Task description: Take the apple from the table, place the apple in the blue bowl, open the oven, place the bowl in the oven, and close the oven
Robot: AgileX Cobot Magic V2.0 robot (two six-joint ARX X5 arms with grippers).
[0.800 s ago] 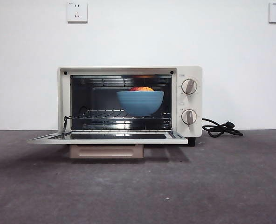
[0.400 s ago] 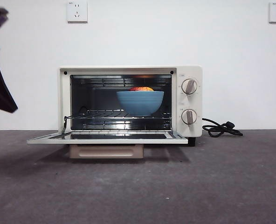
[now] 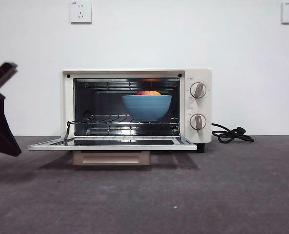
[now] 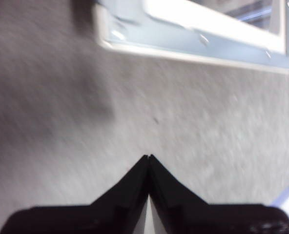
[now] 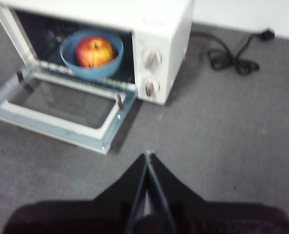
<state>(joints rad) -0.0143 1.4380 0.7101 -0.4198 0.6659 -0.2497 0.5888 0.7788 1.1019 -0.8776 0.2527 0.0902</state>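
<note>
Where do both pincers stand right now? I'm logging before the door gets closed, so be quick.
Left pincer: shut, holding nothing, above the table near the open oven door.
Right pincer: shut, holding nothing, hanging back from the oven.

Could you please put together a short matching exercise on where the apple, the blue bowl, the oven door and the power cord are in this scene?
Things:
1. apple
2. blue bowl
3. oven door
4. power cord

Places or states:
A. folded down flat, open
B. coiled on the table beside the oven, on the side of its knobs
C. lying inside the bowl
D. standing on the wire rack inside the oven

Pairs: 1-C, 2-D, 3-A, 4-B
</note>
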